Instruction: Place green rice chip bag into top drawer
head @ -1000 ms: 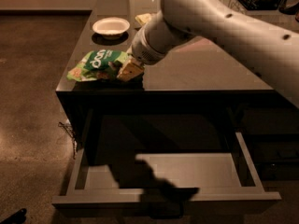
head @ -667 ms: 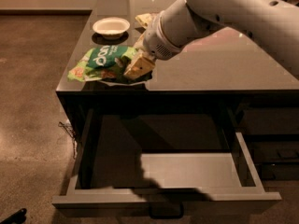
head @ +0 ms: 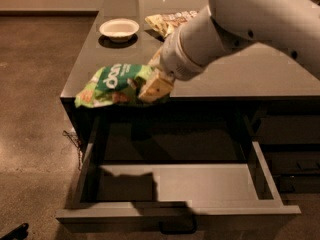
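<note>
The green rice chip bag [head: 114, 84] is bright green with a darker label and white lettering. My gripper [head: 150, 88] is shut on its right end and holds it in the air at the counter's front edge, above the left part of the drawer. The top drawer [head: 177, 181] is pulled wide open below, dark grey with a flat bare bottom, low sides and a handle [head: 177, 228] on its front panel. The big white arm [head: 250, 24] reaches in from the upper right.
A white bowl [head: 119, 29] stands at the back left of the dark counter [head: 250, 79]. A brown-and-cream snack bag [head: 170, 20] lies behind the arm. Brown floor [head: 30, 109] lies to the left. A dark object [head: 14, 232] sits at the bottom left.
The gripper has lifted the green bag off the counter and carried it forward past the front edge, over the open drawer. The bag's shadow now falls on the drawer's left part.
</note>
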`<state>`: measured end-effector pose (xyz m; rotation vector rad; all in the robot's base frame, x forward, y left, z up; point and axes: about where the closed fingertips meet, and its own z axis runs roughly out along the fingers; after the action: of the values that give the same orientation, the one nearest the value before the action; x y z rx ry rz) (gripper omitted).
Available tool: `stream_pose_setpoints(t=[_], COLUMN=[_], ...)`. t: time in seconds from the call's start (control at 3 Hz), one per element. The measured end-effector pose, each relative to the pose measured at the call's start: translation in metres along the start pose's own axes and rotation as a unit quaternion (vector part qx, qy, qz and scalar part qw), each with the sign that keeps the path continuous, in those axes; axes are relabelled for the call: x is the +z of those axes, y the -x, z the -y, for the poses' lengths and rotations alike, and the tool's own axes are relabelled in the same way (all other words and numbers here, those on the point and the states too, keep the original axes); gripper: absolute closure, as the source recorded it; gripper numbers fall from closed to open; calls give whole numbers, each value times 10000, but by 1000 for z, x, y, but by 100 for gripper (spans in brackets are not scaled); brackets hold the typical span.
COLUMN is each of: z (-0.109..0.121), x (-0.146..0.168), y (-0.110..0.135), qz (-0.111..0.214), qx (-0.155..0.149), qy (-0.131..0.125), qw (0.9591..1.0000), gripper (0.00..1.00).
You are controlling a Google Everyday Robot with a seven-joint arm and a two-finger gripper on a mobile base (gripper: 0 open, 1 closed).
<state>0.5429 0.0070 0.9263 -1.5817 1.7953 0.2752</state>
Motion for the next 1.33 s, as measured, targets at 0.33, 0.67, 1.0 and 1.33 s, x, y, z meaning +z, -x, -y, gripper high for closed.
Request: stream_pose_setpoints(t=[0.33,0.67,1.0,1.33], z=[-52,-94,-112,-114], x=[-6,6,29,51], y=[-24,-56,-86,-106], qz=[-342,-868,-1110,-1129], qx=[184,438,728,902], qy=[228,552,782,877], qw=[9990,9937,9881,9856], gripper=[100,100,81,58])
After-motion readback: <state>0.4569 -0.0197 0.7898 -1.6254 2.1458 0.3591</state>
